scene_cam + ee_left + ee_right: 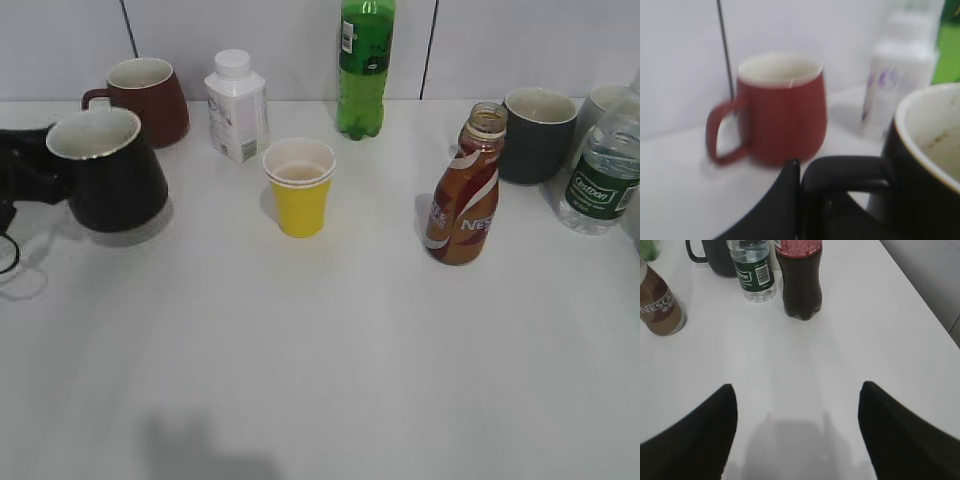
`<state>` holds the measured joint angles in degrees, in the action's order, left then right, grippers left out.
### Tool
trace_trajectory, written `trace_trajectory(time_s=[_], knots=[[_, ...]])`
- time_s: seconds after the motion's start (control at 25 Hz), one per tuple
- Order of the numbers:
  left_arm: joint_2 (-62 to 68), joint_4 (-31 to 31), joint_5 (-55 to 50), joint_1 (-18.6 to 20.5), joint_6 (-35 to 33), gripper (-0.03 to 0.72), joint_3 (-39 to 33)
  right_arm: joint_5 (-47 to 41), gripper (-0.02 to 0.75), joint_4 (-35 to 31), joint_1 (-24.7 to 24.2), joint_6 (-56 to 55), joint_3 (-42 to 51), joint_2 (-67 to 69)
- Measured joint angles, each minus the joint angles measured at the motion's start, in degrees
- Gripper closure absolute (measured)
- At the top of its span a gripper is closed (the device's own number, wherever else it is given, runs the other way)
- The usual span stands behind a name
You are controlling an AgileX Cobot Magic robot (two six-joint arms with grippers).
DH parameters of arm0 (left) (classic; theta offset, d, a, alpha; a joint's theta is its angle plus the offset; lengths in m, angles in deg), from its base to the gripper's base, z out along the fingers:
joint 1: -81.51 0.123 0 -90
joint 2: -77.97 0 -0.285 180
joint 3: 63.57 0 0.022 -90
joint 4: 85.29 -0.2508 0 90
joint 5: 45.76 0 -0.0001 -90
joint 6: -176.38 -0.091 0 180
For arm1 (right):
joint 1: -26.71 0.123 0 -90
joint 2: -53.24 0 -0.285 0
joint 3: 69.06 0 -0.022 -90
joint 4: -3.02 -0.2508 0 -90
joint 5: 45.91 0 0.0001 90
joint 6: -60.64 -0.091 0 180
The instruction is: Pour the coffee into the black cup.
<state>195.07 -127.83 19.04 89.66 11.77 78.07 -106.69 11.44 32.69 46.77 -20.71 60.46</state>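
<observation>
The black cup [110, 175] is at the left of the exterior view, tilted, with its cream inside showing; it also fills the right of the left wrist view [927, 165]. My left gripper [30, 172] is shut on the cup's handle [845, 172]. The brown Nescafe coffee bottle [465, 190] stands capless, right of centre on the table, and shows at the top left of the right wrist view [660, 302]. My right gripper [797, 395] is open and empty over bare table, not seen in the exterior view.
A maroon mug [150, 98] and a white bottle [237, 105] stand behind the black cup. A yellow cup [300, 185] is at centre, with a green soda bottle [365, 65] behind it. A dark grey mug [537, 133], a water bottle [603, 175] and a cola bottle [799, 277] stand at the right.
</observation>
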Motion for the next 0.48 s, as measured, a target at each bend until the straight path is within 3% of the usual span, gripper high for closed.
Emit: trace_trajectory(time_s=[0.2,0.48], knots=[[-1.36,-2.64,1.77,-1.13,4.86,0.649,0.00,0.00,0.150,0.00,0.00,0.00,0.00,0.00],[-1.36,-3.04,1.64,-7.99,5.68,0.649,0.00,0.00,0.150,0.00,0.00,0.00,0.00,0.00]])
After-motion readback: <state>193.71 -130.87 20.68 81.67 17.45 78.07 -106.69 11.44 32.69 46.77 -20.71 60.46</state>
